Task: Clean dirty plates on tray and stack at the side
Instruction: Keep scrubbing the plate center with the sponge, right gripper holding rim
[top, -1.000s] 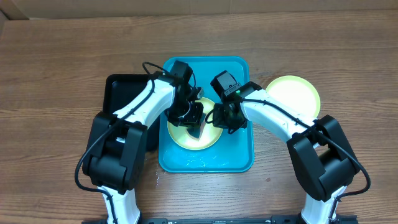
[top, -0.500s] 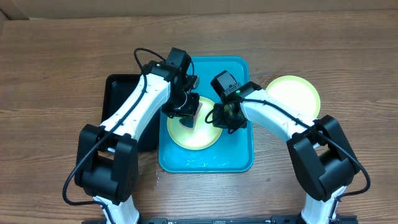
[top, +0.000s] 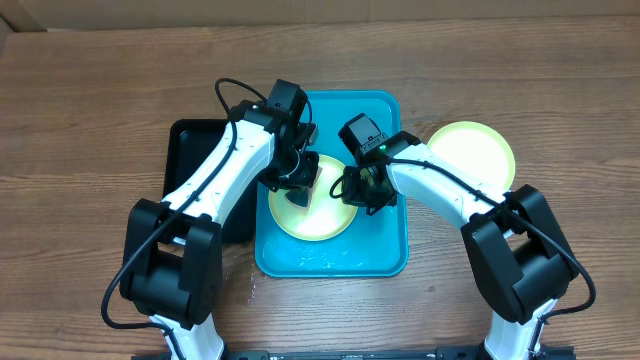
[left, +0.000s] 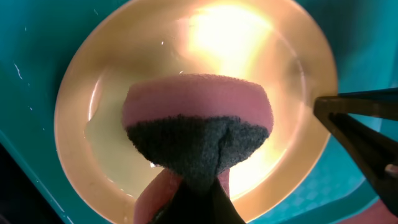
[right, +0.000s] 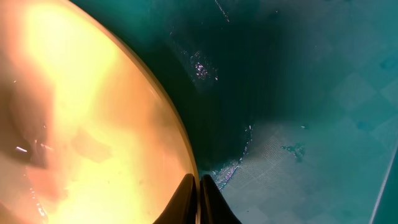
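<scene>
Left claw (top: 300, 193) is pinching a pink sponge (left: 198, 127), with the sponge's dark scouring face bunched at the grip. The sponge is hanging over the middle of the yellow-green plate (top: 312, 224); whether it is touching the plate cannot be told. That plate is lying flat inside the turquoise tray (top: 385, 250), toward the tray's left half, and its surface is showing a wet sheen. Right claw (top: 352, 190) is pressed together on the plate's right rim, its fingers meeting at the edge in the right wrist view. A second plate (top: 470, 152) is sitting on the table (top: 80, 100) just right of the tray. A black tray (top: 190, 150) is lying against the turquoise tray's left side.
</scene>
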